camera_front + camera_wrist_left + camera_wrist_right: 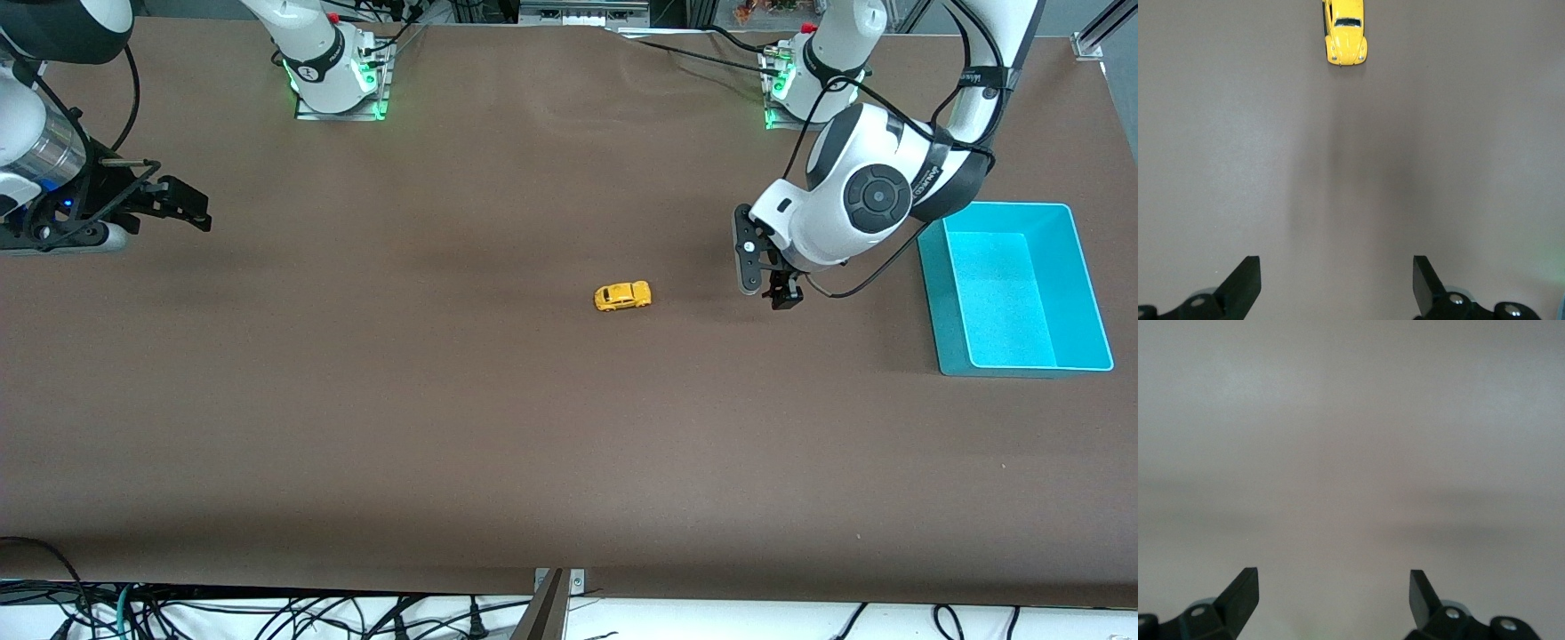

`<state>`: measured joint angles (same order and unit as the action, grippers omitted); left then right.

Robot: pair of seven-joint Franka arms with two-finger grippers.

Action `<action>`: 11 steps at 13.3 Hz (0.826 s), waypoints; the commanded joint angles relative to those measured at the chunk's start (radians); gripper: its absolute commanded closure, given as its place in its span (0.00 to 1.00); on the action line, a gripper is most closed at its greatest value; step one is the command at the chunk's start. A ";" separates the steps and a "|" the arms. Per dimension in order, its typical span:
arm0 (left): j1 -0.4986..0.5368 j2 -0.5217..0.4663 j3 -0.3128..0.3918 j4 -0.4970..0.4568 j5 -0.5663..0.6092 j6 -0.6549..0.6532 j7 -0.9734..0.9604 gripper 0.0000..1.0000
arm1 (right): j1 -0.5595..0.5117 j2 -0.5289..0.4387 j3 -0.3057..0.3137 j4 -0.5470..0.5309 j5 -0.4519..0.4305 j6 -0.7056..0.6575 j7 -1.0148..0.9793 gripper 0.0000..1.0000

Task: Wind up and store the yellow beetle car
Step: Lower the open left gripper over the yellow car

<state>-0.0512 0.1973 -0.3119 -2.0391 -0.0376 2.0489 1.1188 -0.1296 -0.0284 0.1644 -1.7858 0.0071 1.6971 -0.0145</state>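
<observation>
Yellow and glossy, the toy car [622,296] sits on its wheels near the middle of the brown table [356,400] in the front view, its length running along the table from one arm's end toward the other; it looks like a small hard shell of painted metal or plastic, likely light and stiff, with a rounded roof that could slip out of a pinch; the flat flanks just above the wheels seem the best place to take hold, one finger on each side across its width; the left gripper [775,289] hangs over bare table between the car and the blue bin [931,284], well apart from the car; the bin is a smooth-walled plastic tray with nothing in it, at the left arm's end of the table; the right gripper [182,206] waits at the right arm's end, well away from the car; the table cover looks matte and faintly creased; in the left wrist view the car [1345,30] shows its rounded nose, two small headlights and dark windscreen, pointing toward the gripper [1337,283], whose dark wedge-shaped fingers stand wide apart and grip nothing; in the right wrist view the gripper [1333,595] is likewise spread wide over plain table, holding nothing.
</observation>
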 commanded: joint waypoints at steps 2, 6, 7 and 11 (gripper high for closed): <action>-0.041 -0.006 0.004 -0.004 0.002 0.016 -0.060 0.00 | 0.001 0.016 0.000 0.031 -0.004 -0.028 0.002 0.00; -0.116 0.019 0.004 -0.001 0.001 0.062 -0.172 0.00 | -0.002 0.019 0.000 0.031 -0.002 -0.028 -0.001 0.00; -0.137 0.030 0.004 -0.001 -0.007 0.079 -0.198 0.00 | -0.002 0.019 0.000 0.031 -0.002 -0.028 -0.002 0.00; -0.232 0.079 0.004 0.000 -0.053 0.169 -0.304 0.00 | -0.010 0.022 -0.002 0.031 -0.001 -0.028 -0.001 0.00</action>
<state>-0.2408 0.2493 -0.3156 -2.0403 -0.0670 2.1734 0.8681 -0.1303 -0.0193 0.1641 -1.7854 0.0071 1.6967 -0.0146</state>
